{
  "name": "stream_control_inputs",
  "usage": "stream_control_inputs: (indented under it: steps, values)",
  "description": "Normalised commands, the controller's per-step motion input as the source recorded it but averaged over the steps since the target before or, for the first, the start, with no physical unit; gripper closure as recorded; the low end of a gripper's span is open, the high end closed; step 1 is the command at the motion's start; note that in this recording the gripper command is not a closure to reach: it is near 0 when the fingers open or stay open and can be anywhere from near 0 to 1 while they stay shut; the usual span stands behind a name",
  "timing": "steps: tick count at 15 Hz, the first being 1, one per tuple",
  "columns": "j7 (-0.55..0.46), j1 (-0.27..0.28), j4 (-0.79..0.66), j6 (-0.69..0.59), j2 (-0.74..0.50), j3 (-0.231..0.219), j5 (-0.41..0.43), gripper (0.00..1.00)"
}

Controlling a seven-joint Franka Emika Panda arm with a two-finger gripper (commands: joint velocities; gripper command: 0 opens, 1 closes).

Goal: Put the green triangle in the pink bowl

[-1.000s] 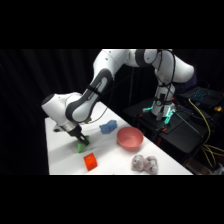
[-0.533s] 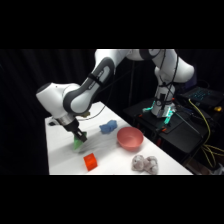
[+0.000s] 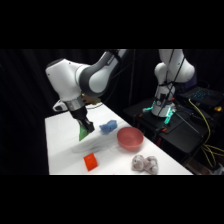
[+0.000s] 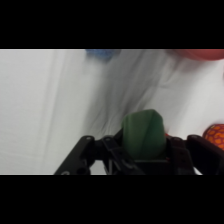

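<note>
My gripper [image 3: 85, 131] is shut on the green triangle [image 3: 83, 131] and holds it lifted above the white table [image 3: 60, 135], left of centre. In the wrist view the green triangle [image 4: 144, 133] fills the space between the black fingers [image 4: 107, 155], with the table well below. The pink bowl [image 3: 130, 137] sits on the table to the right of the gripper, apart from it; only its rim [image 4: 195, 53] shows at the wrist view's top right.
A blue block [image 3: 107, 127] lies between the gripper and the bowl. An orange-red block [image 3: 90, 161] sits near the table's front edge. A whitish lumpy cluster [image 3: 144, 163] lies in front of the bowl. Dark equipment with cables stands at the right.
The gripper has risen from the table with the green triangle in it and moved right, toward the blue block and the bowl.
</note>
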Motion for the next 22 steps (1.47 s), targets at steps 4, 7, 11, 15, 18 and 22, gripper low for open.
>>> stream_control_inputs:
  steps: [4,7,11,15,18,22]
  values:
    - [0.18,0.111,-0.99,0.51,-0.69,-0.059,-0.027,0.59]
    - [0.24,0.127,-0.99,0.52,-0.66,-0.069,-0.041,0.59]
    - [0.28,0.135,-0.77,0.43,-0.52,-0.071,-0.049,0.59]
    - [0.27,0.134,-0.41,0.24,-0.34,-0.062,-0.084,0.59]
    - [0.25,0.112,-0.31,0.15,-0.32,-0.062,-0.111,0.58]
    - [0.24,0.096,-0.34,0.15,-0.34,-0.05,-0.104,0.56]
